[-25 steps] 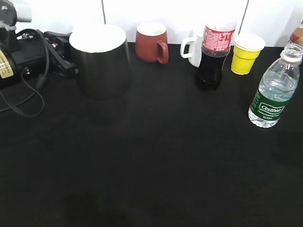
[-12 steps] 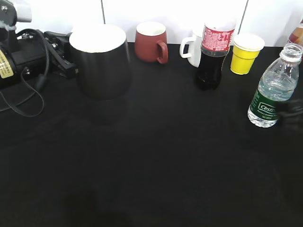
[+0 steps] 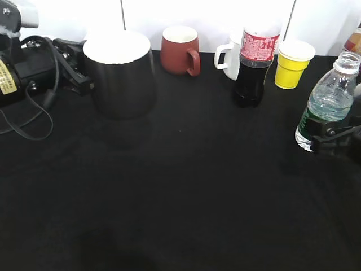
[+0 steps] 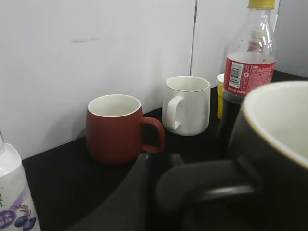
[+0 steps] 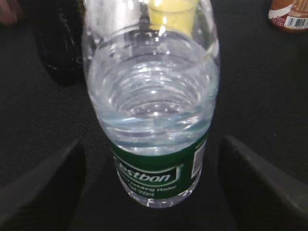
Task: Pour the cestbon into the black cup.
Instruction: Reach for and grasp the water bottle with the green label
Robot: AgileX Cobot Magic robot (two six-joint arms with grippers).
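The cestbon, a clear bottle with a green label and no cap, stands at the right of the black table. My right gripper is open at its lower part. In the right wrist view the bottle stands between the two fingers, with gaps on both sides. The black cup, white inside, is at the left. My left gripper is at its handle side. In the left wrist view the handle lies against the fingers and the gripper is shut on it.
Along the back wall stand a brick-red mug, a white mug, a dark cola bottle and a yellow cup. Another bottle is at the far right edge. A purple-labelled bottle is beside the left arm.
My right gripper has come in from the right edge and now straddles the cestbon's lower part. The bottle has barely shifted. The black cup and left gripper have not moved.
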